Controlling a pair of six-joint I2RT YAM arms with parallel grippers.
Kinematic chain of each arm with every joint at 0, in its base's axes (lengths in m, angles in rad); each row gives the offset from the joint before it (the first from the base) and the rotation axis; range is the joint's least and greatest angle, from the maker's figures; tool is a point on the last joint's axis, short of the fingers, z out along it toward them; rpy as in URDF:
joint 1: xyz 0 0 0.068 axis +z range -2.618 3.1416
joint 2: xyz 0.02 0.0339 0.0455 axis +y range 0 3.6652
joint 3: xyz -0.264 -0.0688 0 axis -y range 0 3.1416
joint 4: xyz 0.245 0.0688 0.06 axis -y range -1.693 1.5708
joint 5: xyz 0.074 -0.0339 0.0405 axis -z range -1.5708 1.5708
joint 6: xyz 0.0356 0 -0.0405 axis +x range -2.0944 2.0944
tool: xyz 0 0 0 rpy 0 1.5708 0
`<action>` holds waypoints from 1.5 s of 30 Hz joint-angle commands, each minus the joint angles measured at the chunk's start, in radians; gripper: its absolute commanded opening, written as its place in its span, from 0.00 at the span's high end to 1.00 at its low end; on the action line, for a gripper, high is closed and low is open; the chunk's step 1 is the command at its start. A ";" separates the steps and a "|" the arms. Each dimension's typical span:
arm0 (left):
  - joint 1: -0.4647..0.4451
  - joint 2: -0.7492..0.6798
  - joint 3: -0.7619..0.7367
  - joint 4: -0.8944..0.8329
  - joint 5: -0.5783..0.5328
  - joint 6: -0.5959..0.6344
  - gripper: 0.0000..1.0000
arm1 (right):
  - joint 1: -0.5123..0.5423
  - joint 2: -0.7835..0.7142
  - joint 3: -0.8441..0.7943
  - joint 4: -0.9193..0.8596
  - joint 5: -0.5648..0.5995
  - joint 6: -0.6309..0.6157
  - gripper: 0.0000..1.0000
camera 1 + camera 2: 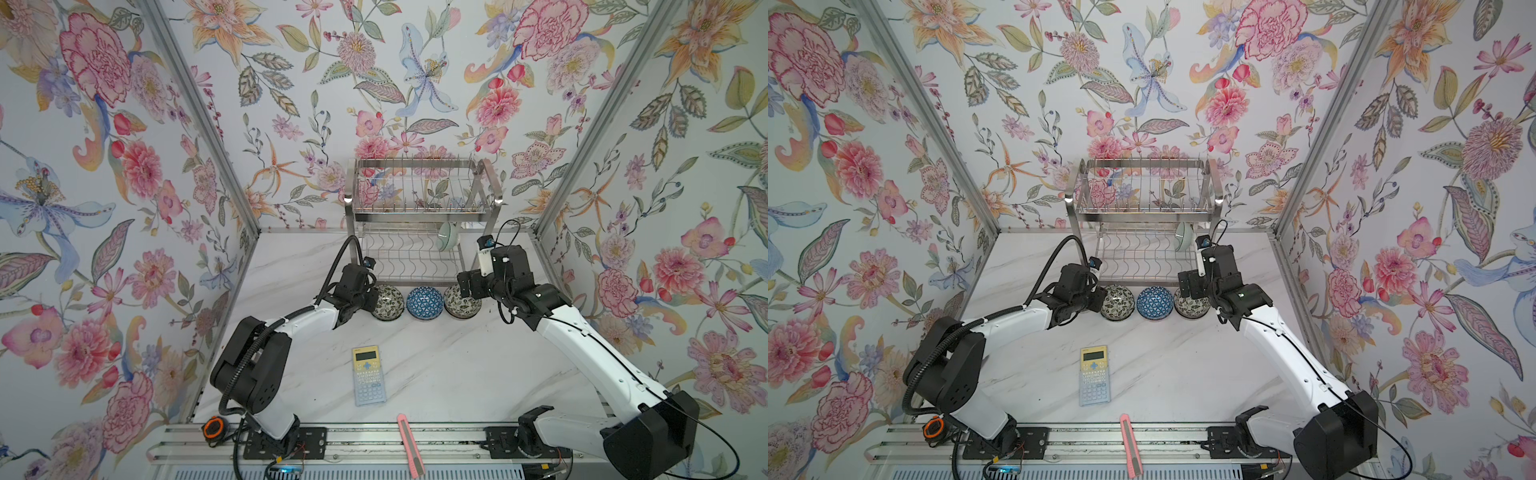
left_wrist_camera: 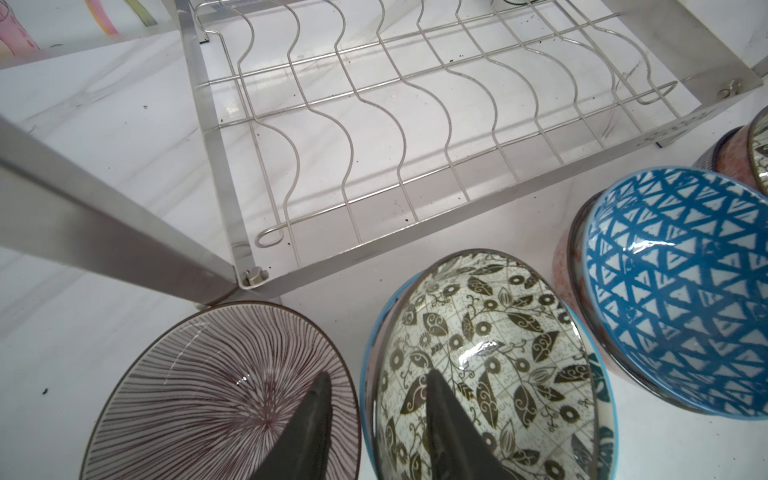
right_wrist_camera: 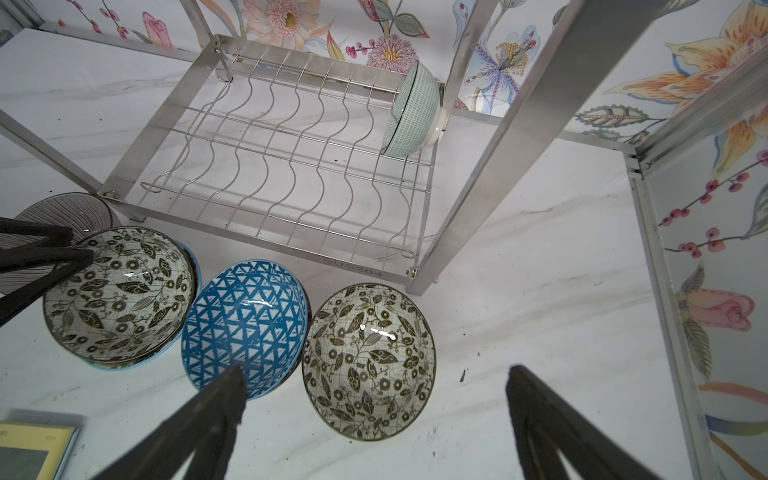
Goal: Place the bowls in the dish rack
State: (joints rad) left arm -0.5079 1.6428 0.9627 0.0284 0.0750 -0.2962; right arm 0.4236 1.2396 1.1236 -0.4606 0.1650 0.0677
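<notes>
One pale celadon ceramic bowl point(image 3: 413, 108) already stands on edge at the right-hand end of the lower, wavy-wire tier of the two-tier stainless steel dish rack point(image 1: 419, 216). Four more bowls, some with others nested under them, sit in a row on the white marble tabletop point(image 1: 457, 374), just in front of the rack: a maroon radial-striped bowl point(image 2: 220, 395), a black-and-white floral bowl point(image 2: 486, 365), a blue triangle-mosaic bowl point(image 3: 245, 324) and a second floral bowl point(image 3: 370, 361).

Step in hand: pick-up of the next bowl. The left gripper point(image 2: 378, 376) is partly open and holds nothing. One finger hangs over the striped bowl, the other over the first floral bowl. The right gripper point(image 3: 374, 370) is spread wide and empty above the second floral bowl.

Next move, by judgement: lower one finger inside a rim, close on the wall, lift, and tilt the bowl into a free slot.

The striped bowl appears only in the wrist views; in both top views the left gripper covers it. Only the top views show the upper peg tier.
</notes>
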 commanded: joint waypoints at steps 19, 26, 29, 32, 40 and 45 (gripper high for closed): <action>0.012 0.069 0.034 0.003 0.066 -0.021 0.77 | -0.008 0.006 0.001 -0.010 0.003 -0.005 0.01; 0.012 0.068 0.048 -0.013 0.053 -0.014 1.00 | -0.008 0.004 0.003 -0.010 0.004 -0.005 0.01; 0.012 0.059 0.049 -0.018 0.046 -0.011 1.00 | -0.009 0.001 0.003 -0.011 0.002 -0.005 0.01; 0.013 0.046 0.048 -0.021 0.039 -0.009 1.00 | -0.008 -0.003 0.001 -0.010 0.002 -0.005 0.01; 0.013 -0.035 0.023 0.000 0.015 -0.010 1.00 | -0.008 -0.011 -0.002 -0.012 0.001 -0.003 0.01; 0.011 -0.119 0.002 0.025 -0.004 -0.026 1.00 | -0.004 -0.012 -0.002 -0.011 -0.005 -0.001 0.01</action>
State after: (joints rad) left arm -0.5022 1.6035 0.9730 0.0017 0.0933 -0.3119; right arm 0.4229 1.2396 1.1236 -0.4606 0.1646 0.0681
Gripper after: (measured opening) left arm 0.073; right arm 0.992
